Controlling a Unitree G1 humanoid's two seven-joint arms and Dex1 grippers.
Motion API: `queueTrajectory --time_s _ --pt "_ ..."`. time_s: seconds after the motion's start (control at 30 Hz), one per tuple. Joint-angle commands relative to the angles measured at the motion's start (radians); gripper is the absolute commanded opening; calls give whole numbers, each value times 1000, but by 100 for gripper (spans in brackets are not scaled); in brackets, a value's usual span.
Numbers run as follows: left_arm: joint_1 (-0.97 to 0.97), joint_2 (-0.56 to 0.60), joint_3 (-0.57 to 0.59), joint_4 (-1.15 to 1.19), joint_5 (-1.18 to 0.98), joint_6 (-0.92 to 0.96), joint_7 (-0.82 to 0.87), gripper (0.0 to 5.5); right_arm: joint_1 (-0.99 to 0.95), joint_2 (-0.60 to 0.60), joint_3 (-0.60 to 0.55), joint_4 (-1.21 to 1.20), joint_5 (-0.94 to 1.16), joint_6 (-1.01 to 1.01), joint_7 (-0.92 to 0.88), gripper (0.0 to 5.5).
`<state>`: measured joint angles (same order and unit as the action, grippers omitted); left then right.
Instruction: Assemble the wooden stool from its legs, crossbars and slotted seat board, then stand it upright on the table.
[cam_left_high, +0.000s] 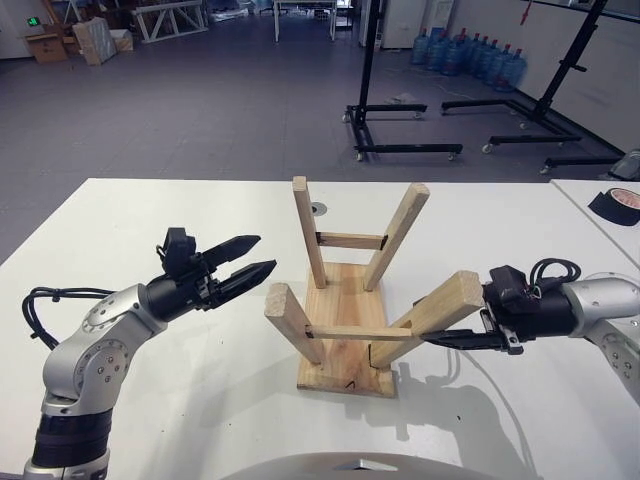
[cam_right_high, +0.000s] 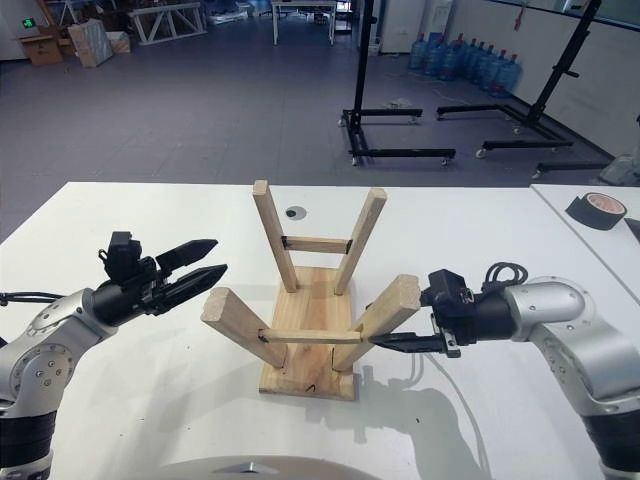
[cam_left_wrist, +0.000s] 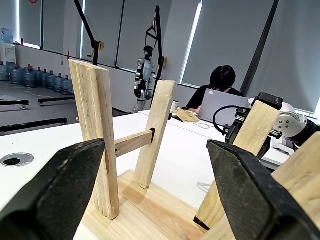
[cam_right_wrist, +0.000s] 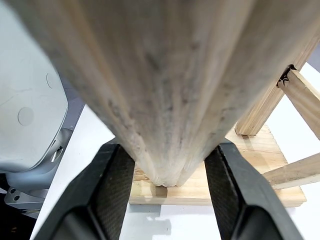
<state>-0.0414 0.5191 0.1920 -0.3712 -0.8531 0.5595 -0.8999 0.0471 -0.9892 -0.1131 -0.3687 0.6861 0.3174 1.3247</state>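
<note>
The wooden stool lies upside down mid-table, its seat board (cam_left_high: 340, 292) flat on the surface and its legs pointing up. Crossbars (cam_left_high: 350, 240) join the far pair of legs and the near pair. My left gripper (cam_left_high: 265, 252) hovers open just left of the near left leg (cam_left_high: 292, 320), touching nothing. In the left wrist view its fingers (cam_left_wrist: 55, 195) frame the far legs. My right gripper (cam_left_high: 440, 325) comes in from the right, shut on the near right leg (cam_left_high: 432, 312). In the right wrist view that leg (cam_right_wrist: 165, 75) sits tight between both pads (cam_right_wrist: 112, 190).
The white table (cam_left_high: 150, 215) has free room left and right of the stool. A round cable hole (cam_left_high: 318, 209) lies behind the stool. A black tape roll (cam_left_high: 615, 205) rests on the neighbouring table at far right. Black wheeled stands (cam_left_high: 405, 110) are on the floor beyond.
</note>
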Motion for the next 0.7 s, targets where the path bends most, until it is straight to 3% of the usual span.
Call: queueTrajectory --time_s 0.03,0.7 --pt "-35 3 -1 -9 -3 -9 7 370 69 7 39 21 -92 -11 -22 202" --pt "-8 6 -24 -9 26 -21 10 370 143 -20 109 1 -185 -160 -80 202"
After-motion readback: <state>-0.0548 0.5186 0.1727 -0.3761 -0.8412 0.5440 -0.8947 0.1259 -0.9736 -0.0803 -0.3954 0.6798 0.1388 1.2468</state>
